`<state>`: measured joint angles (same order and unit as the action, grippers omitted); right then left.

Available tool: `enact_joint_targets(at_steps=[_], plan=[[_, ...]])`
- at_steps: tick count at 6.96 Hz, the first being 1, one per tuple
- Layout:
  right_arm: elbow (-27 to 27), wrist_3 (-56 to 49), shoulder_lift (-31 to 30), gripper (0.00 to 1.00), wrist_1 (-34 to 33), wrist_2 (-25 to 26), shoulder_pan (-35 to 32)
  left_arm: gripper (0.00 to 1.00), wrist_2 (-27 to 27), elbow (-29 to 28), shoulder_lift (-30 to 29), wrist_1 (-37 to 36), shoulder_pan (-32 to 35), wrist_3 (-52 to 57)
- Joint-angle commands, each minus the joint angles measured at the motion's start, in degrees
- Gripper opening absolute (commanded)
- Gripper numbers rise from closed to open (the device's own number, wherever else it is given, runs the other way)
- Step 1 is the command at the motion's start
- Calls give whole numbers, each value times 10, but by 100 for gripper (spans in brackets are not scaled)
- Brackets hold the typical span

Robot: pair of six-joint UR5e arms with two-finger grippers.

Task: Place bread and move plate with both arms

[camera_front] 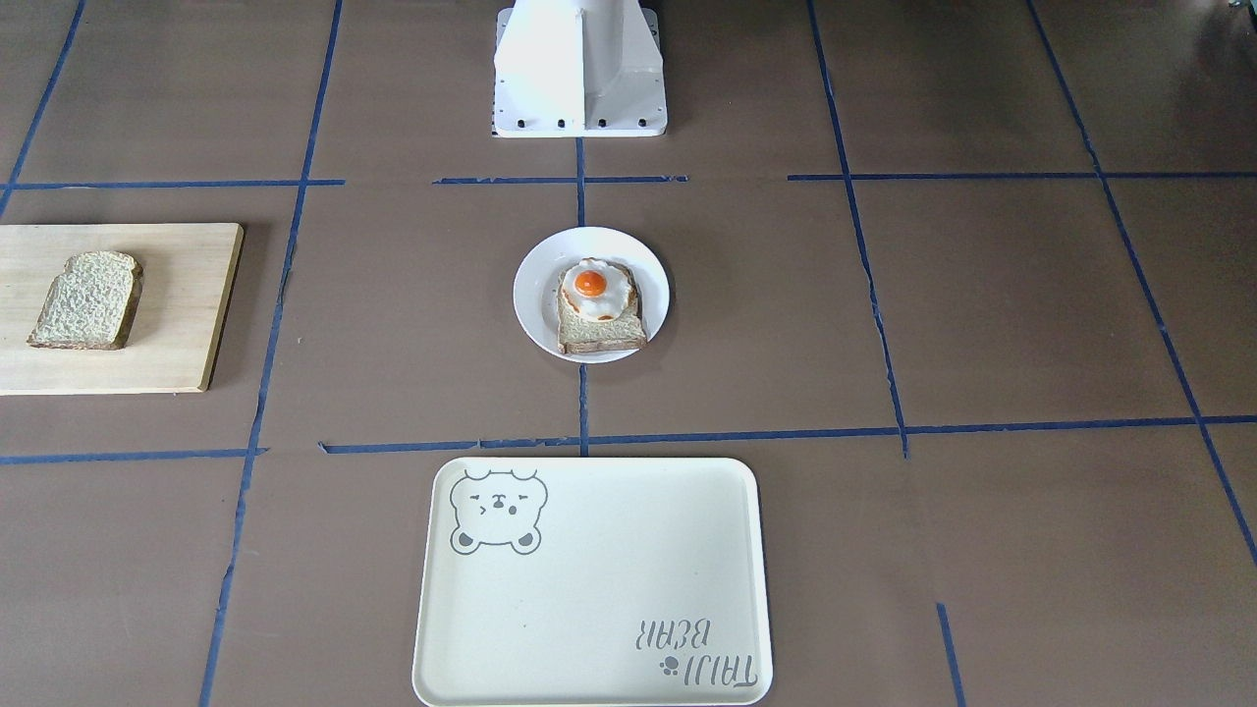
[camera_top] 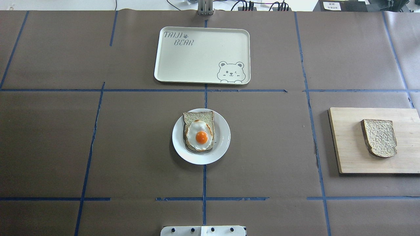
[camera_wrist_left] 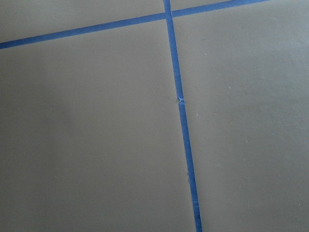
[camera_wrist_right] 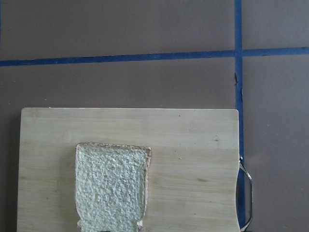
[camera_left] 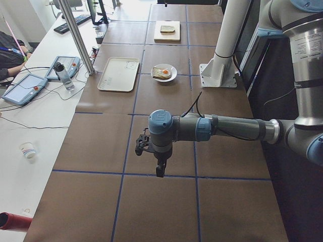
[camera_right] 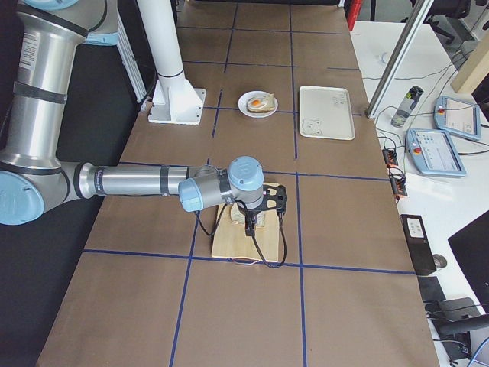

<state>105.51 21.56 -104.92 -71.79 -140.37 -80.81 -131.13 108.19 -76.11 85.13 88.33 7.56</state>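
Note:
The bread (camera_top: pixel 379 137) is a plain wholemeal slice lying flat on a wooden cutting board (camera_top: pixel 347 147), and it also shows in the front view (camera_front: pixel 86 299) and the right wrist view (camera_wrist_right: pixel 111 188). The small white plate (camera_top: pixel 223 141) sits at the table's middle and carries a paler slice with a fried egg (camera_top: pixel 198 134). My right gripper (camera_right: pixel 250 228) hangs above the board, over the bread; I cannot tell whether it is open or shut. My left gripper (camera_left: pixel 160 171) hangs over bare table far to my left; I cannot tell its state either.
A cream rectangular tray with a bear drawing (camera_top: pixel 203 55) lies beyond the plate, on the operators' side. The white pedestal base (camera_front: pixel 579 69) stands at the table's near edge. Blue tape lines cross the brown table cover. Tablets and a bottle (camera_left: pixel 63 75) sit on the side bench.

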Motion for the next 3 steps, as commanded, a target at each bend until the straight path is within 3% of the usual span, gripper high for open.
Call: enact_joint_targets(at_steps=[1, 3], plan=[[-43, 168, -6, 89, 163, 8, 70, 100, 0, 0, 0, 0, -1, 0], [-132, 331, -5, 87, 386, 56, 142, 100, 0, -1, 0, 0, 0, 0]])
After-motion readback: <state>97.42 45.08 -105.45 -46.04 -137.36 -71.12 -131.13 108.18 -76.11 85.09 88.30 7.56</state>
